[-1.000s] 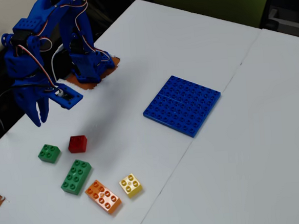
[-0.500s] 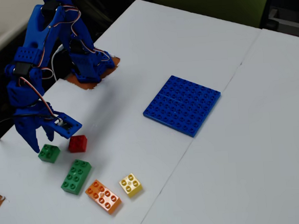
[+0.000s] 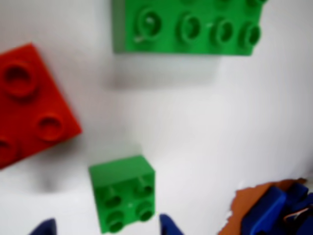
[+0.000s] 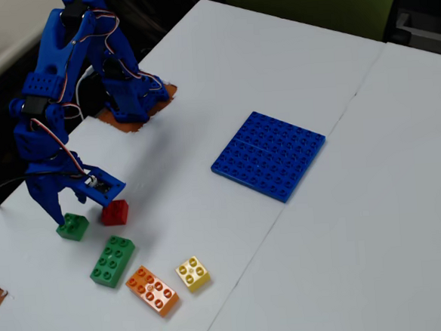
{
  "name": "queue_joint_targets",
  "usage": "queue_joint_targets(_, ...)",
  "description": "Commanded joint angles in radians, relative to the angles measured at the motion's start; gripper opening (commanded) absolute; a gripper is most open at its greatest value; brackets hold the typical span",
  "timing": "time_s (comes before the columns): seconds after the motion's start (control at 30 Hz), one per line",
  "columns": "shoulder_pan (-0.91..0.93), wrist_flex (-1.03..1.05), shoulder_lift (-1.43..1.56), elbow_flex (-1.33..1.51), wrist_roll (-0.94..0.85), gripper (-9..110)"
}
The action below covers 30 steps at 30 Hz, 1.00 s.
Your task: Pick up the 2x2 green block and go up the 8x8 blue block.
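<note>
The 2x2 green block (image 3: pixel 124 193) lies flat on the white table, studs up, at the bottom of the wrist view. My gripper (image 3: pixel 106 227) is open, and its two blue fingertips (image 3: pixel 168 226) stand either side of the block's near end without pressing it. In the fixed view the gripper (image 4: pixel 66 213) hangs low over the same green block (image 4: pixel 72 227) at the table's left. The 8x8 blue block (image 4: pixel 269 155) lies flat far to the right, with nothing on it.
A red 2x2 brick (image 4: pixel 115 212) sits close beside the green block, right under the gripper's body. A longer green brick (image 4: pixel 112 261), an orange brick (image 4: pixel 152 291) and a yellow brick (image 4: pixel 192 273) lie nearer the front edge. The arm's base (image 4: pixel 133 103) stands at the back left.
The arm has swung down and forward, from hanging well above the table to having its open fingers down around the small green block. No brick has moved.
</note>
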Motion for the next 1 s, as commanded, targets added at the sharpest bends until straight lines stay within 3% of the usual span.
queue_joint_targets(0.0,0.008,-0.071,0.003,-0.046,-0.699,26)
queue_joint_targets(0.97,-0.012,-0.213,-0.130,-0.046,-0.640,28)
